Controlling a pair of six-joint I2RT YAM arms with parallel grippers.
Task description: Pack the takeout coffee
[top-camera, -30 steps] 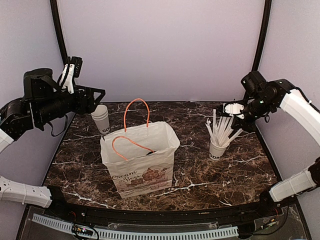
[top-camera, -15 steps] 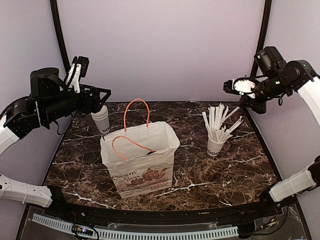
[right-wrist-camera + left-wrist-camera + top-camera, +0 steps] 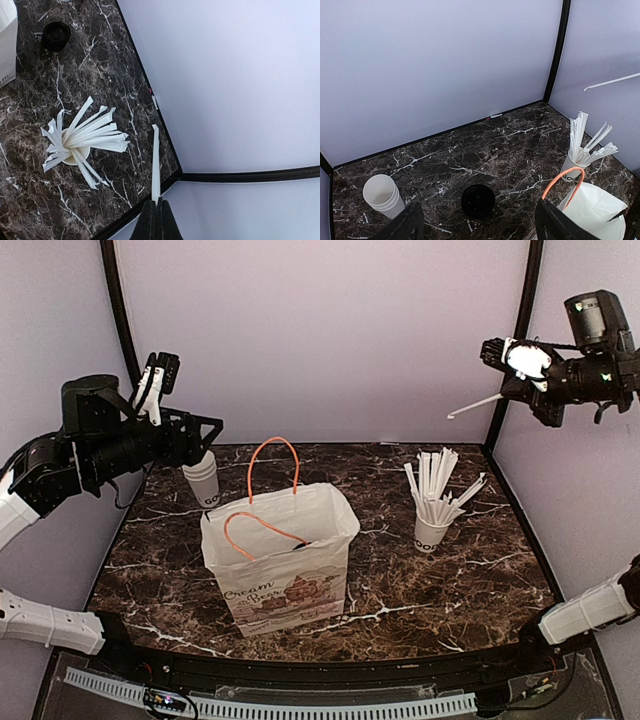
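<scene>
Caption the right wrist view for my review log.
Right gripper pinches one wrapped straw, well clear of the straw cup; the black cup lids lie near the paper bag.

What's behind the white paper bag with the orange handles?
The left wrist view shows a low stack of black lids on the dark marble table behind the white paper bag, near nested white paper cups. In the top view the bag covers it.

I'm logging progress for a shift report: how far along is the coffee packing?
Done: the paper bag stands open. In hand: the right gripper is shut on one wrapped straw, high above the straw cup. Left: the black lids sit on the table behind the bag, outside it; the left gripper is open and empty.
</scene>
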